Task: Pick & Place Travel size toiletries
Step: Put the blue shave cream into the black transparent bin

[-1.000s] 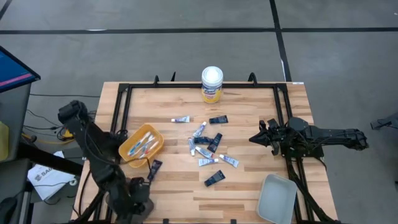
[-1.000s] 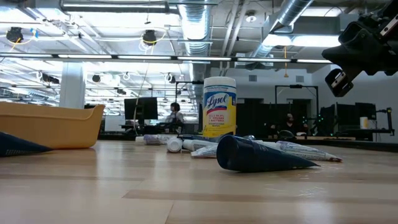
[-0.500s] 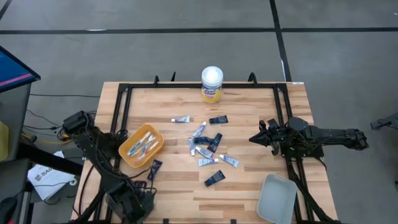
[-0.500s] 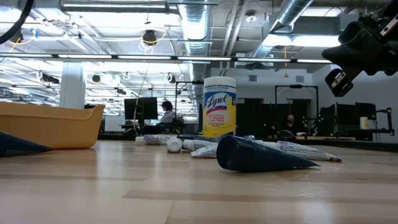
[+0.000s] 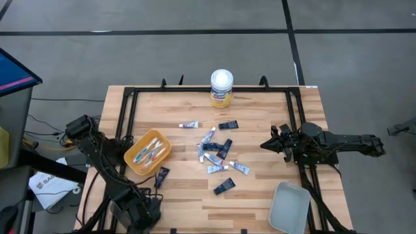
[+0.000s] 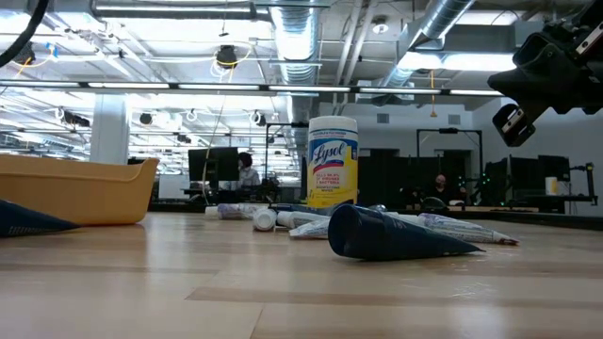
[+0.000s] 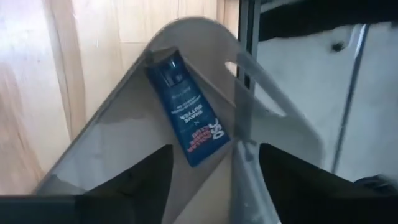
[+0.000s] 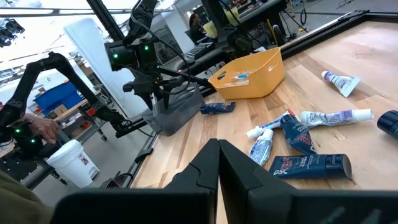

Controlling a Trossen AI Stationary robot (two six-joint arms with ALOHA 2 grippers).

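Toiletries (image 5: pixel 211 158) mostly sit loose mid-desk (image 5: pixel 260 110), with some already binned. The left claw (image 7: pixel 216 155) hovers at 7 o'clock over a grey bin (image 7: pixel 124 137), fingers wide and holding nothing. One binned navy tube (image 7: pixel 186 109) lies flat on the bin floor below it, so I'd read the drop step as done and the next pick as due. The nearest target for you is the stray navy tube (image 5: pixel 161 176) at about 8 o'clock, just beside the orange bin (image 6: pixel 75 193). It lies flat on the wood, so you'd want a low approach with the fingers across its narrow side, keeping clear of the bin wall. The right claw (image 8: pixel 218 146) waits at 3 o'clock, fingers pinched together and empty. My count from the high view:

- **White tubes:** about six loose.
- **Navy tubes:** four loose for sure, maybe a fifth in the centre cluster where they overlap, plus the one in the grey bin.
- **Orange bin at 9 o'clock:** several toothbrushes or tubes, but I can't count them.
- **Containers:** one orange bin, one grey bin, and one grey tray (image 5: pixel 289 208) at 5 o'clock.
- **Not part of the job:** one yellow canister (image 5: pixel 221 88) at 12 o'clock.
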